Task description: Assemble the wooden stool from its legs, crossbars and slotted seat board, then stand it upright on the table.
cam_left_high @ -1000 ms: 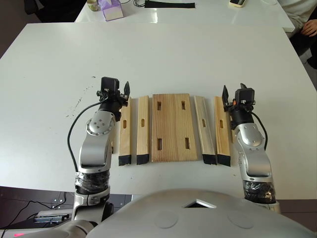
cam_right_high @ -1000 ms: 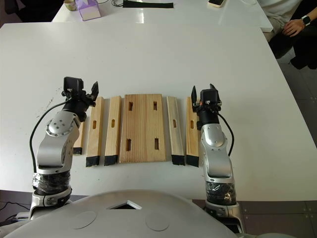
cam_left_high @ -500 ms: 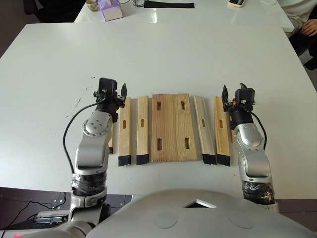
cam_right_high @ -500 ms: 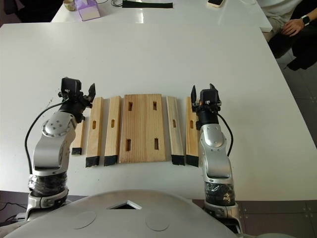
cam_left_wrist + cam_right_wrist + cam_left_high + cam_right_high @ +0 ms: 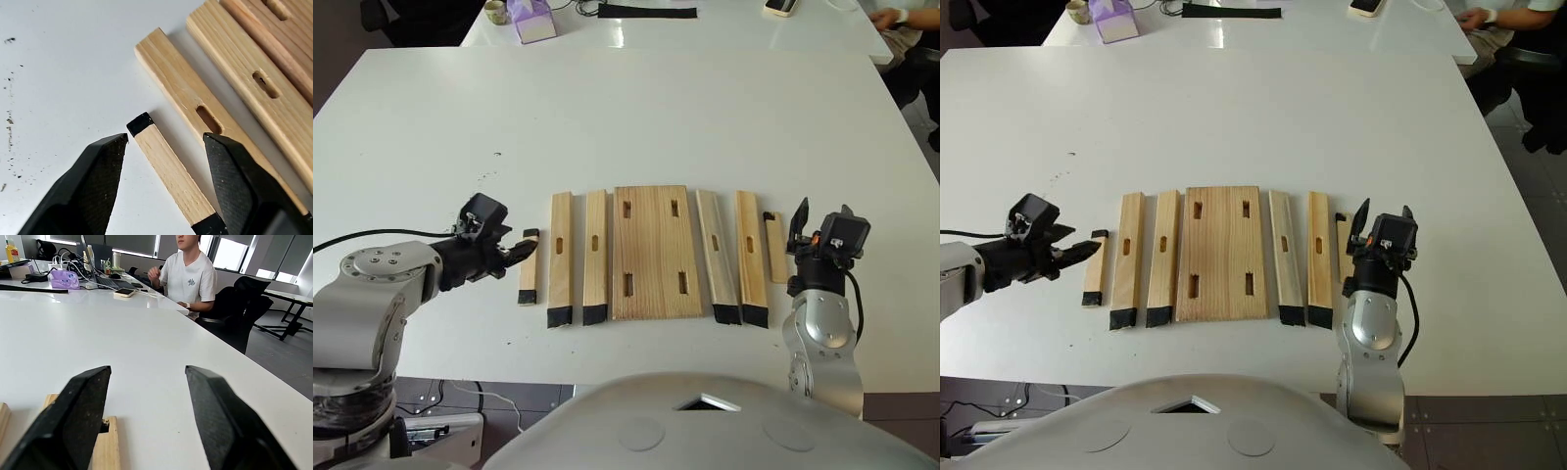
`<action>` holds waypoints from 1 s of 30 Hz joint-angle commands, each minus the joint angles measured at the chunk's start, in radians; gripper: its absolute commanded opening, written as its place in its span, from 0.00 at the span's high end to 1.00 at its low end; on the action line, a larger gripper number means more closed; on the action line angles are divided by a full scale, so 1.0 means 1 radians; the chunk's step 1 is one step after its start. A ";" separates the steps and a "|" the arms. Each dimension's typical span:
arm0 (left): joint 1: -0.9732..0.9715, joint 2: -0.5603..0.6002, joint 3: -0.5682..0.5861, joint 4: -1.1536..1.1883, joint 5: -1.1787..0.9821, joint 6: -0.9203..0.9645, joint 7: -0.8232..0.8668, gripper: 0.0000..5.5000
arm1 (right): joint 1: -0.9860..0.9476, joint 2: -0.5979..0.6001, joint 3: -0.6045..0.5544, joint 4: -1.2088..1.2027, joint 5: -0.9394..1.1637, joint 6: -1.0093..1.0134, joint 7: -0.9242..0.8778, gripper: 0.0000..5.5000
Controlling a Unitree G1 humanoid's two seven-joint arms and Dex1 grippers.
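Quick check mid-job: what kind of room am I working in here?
Likely an open office: a black office chair past the white table, and a second table behind with a tissue box and cup.

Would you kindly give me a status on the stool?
Left hand open at left crossbar tip. Right hand open beside right crossbar. Seat board flat, nothing joined, nothing blocking.
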 commanded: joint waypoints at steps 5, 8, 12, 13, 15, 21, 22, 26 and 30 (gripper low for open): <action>0.089 -0.119 0.039 -0.020 -0.010 0.138 0.087 0.48 | -0.089 -0.025 -0.048 -0.037 0.009 0.065 0.043 0.49; 0.172 -0.196 0.051 -0.037 -0.014 0.140 0.110 0.48 | -0.115 -0.045 -0.069 -0.023 0.018 0.077 0.072 0.49; 0.210 -0.236 0.058 -0.033 -0.002 0.099 0.135 0.48 | -0.132 -0.065 -0.085 -0.014 0.026 0.087 0.099 0.49; 0.224 -0.239 0.052 -0.026 0.004 0.080 0.143 0.48 | -0.135 -0.068 -0.088 -0.011 0.026 0.089 0.105 0.49; 0.261 -0.243 0.035 -0.011 0.018 0.040 0.162 0.48 | -0.141 -0.071 -0.089 -0.007 0.025 0.092 0.112 0.49; 0.325 -0.285 -0.016 0.096 0.085 -0.130 0.248 0.48 | -0.153 -0.076 -0.086 0.015 0.024 0.092 0.125 0.49; 0.339 -0.292 -0.022 0.114 0.089 -0.161 0.250 0.48 | -0.157 -0.079 -0.086 0.017 0.024 0.095 0.127 0.49; 0.426 -0.339 -0.040 0.146 0.076 -0.252 0.247 0.59 | -0.176 -0.091 -0.092 0.019 0.026 0.105 0.143 0.49; 0.474 -0.372 -0.048 0.172 0.073 -0.295 0.258 0.66 | -0.192 -0.105 -0.099 0.019 0.028 0.116 0.160 0.49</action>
